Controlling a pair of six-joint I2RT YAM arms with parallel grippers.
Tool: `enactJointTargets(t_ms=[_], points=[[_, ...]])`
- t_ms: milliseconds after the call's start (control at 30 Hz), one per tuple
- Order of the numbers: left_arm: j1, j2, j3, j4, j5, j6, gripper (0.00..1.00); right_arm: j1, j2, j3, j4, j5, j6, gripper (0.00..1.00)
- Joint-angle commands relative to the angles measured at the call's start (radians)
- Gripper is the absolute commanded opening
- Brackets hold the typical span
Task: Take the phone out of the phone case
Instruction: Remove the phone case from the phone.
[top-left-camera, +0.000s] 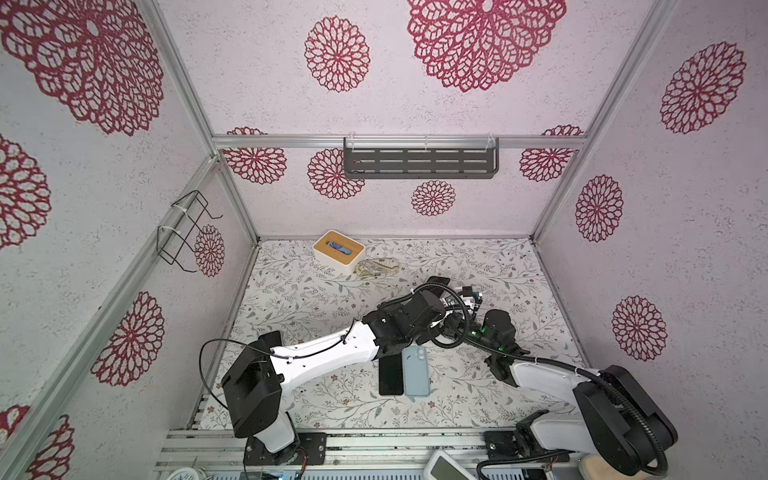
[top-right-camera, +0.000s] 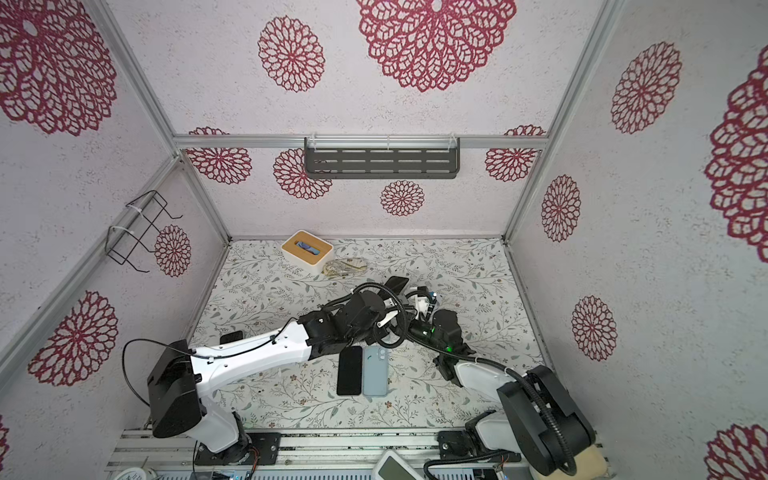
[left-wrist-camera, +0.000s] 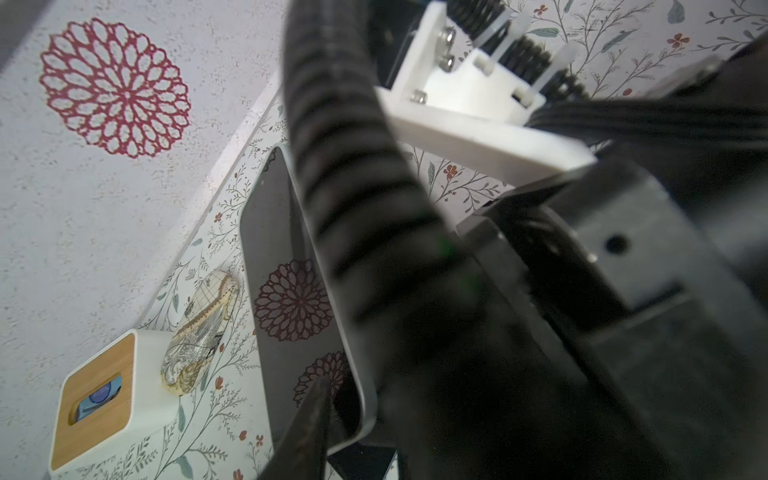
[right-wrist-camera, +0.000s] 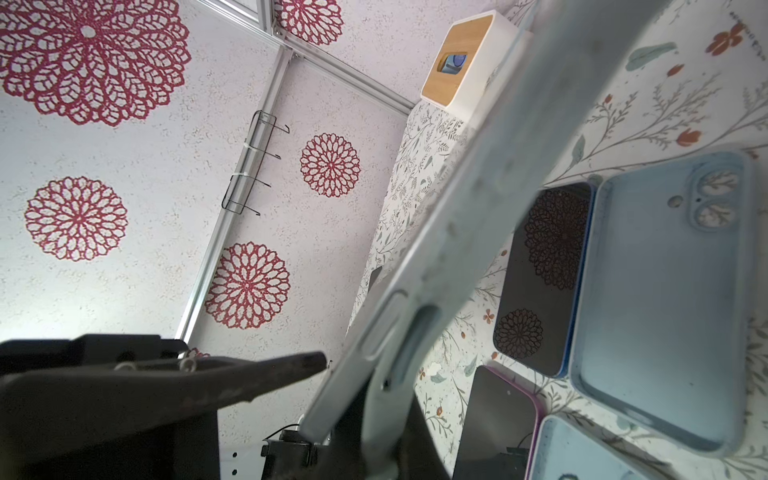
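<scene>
Enclosure (top-left-camera: 415, 104): white walls printed with red rosettes close my workspace in on three sides.
Tabletop (top-left-camera: 316, 299): a leaf-print sheet. A spare dark phone (top-left-camera: 390, 376) and an empty blue case (top-left-camera: 416, 371) lie flat side by side near the front, apart from the work.
Phone case (right-wrist-camera: 457, 228): a pale shell held off the table where the two arms meet, seen edge-on from the right wrist. I judge it light, springy at the rim and slick on its back. It is best held by a long edge, away from the button bumps.
Phone (left-wrist-camera: 286, 270): seated in that case, its glass mirroring the wall rosettes. I judge it stiff, dense, smooth and breakable. I would push it out at a corner rather than pinch the glass.
Right gripper (right-wrist-camera: 353, 386): clamped tight, apparently on the case's edge.
Left gripper (left-wrist-camera: 328, 415): one finger (left-wrist-camera: 307, 428) lies over the end of the screen. I cannot tell whether this claw grips.
Hidden: a corrugated cable (left-wrist-camera: 353, 187) covers one long side of the phone and the second left finger. In both top views the wrists mask all but one corner of it.
</scene>
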Motion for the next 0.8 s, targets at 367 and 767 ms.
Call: enactJointTargets(t_ms=[367, 767], points=[[0.033, -0.002, -0.05, 0.037, -0.081, 0.034, 0.27, 0.002, 0.0, 0.038, 0.191, -0.059, 0.013, 0.0], [0.026, 0.029, -0.07, 0.096, 0.063, 0.083, 0.14, 0.003, 0.015, 0.043, 0.203, -0.068, 0.015, 0.0]])
